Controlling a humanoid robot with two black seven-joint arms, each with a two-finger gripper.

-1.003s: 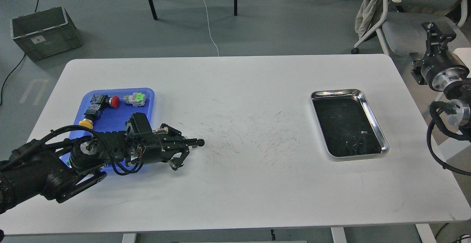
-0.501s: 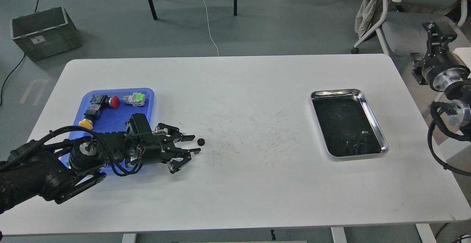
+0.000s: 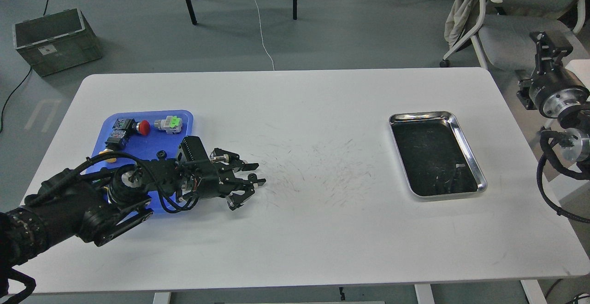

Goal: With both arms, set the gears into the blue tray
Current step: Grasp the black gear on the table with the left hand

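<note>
Your left gripper point(image 3: 254, 174) lies low over the worktop point(image 3: 322, 230) with its fingers spread. What looks like a gear point(image 3: 252, 176) sits between the tips, not yet pinched. The blue tray point(image 3: 146, 142) is back along that arm. Another gear point(image 3: 161, 154) lies inside it. The right gripper point(image 3: 549, 41) hangs well apart, and it is open and empty.

**L arm pushes fwd, gear lost from view**

L gripper point(image 3: 253, 179) sits further from the blue tray point(image 3: 138, 119) vs 0.5 s ago, fingers spread, where the loose gear lay on the table just off its tips; that gear can't be made out now. Small black gear point(image 3: 161, 154) now visible inside tray, uncovered by arm shift.
</note>
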